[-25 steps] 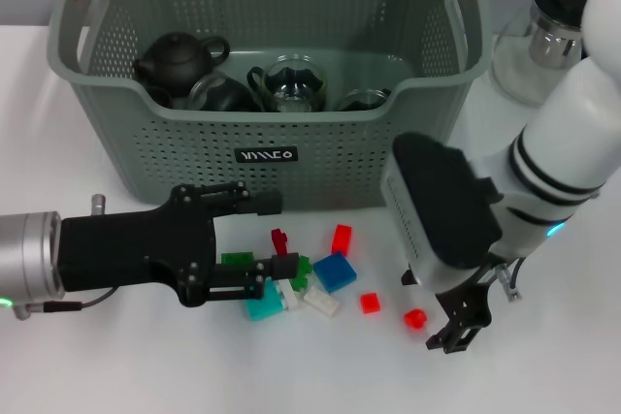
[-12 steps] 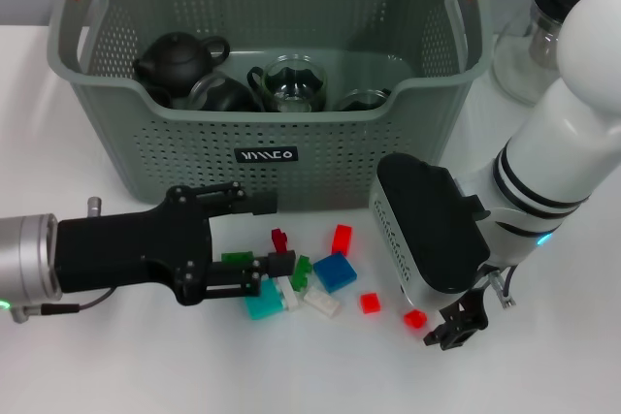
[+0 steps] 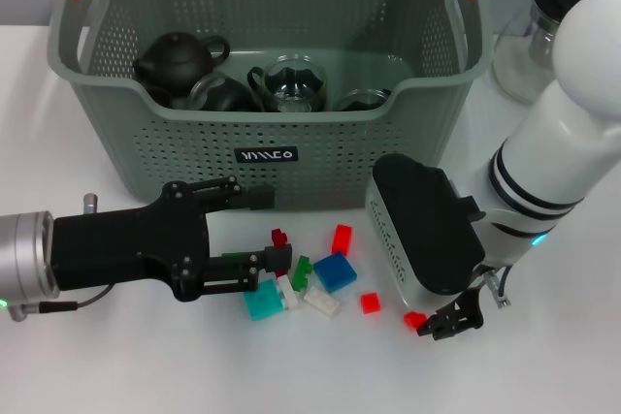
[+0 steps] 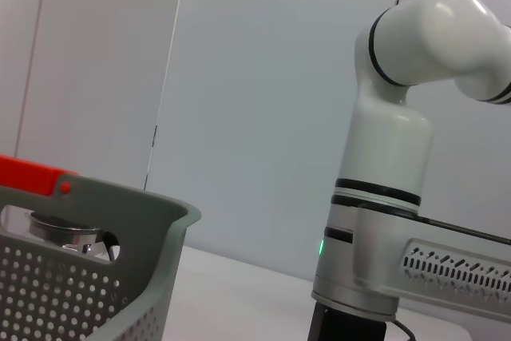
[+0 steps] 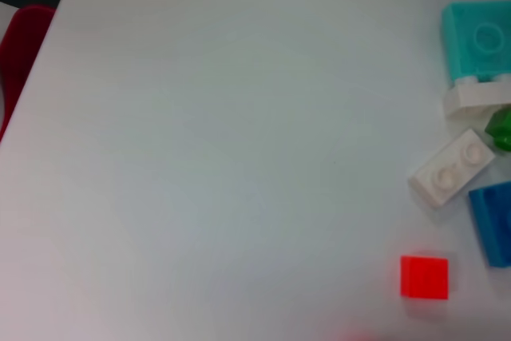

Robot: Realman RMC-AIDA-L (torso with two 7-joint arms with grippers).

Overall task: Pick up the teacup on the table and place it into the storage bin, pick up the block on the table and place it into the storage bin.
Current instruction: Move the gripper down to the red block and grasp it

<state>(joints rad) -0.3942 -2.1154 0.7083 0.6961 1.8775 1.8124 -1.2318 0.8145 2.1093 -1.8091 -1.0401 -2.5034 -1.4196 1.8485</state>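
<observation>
The grey-green storage bin stands at the back of the table, and its rim also shows in the left wrist view. Inside it sit a glass teacup and a black teapot. Several loose blocks lie in front of the bin. My left gripper is open and well above them. My right gripper hangs just right of a small red block. The right wrist view shows a red block, a white block and a teal block.
Other blocks in the cluster include a teal one, a blue one, a red one and a small red one. A glass pitcher with a black lid stands at the back right. My right arm shows in the left wrist view.
My right gripper has dropped and moved left, closer to the small red block. My left gripper has shifted slightly left.
</observation>
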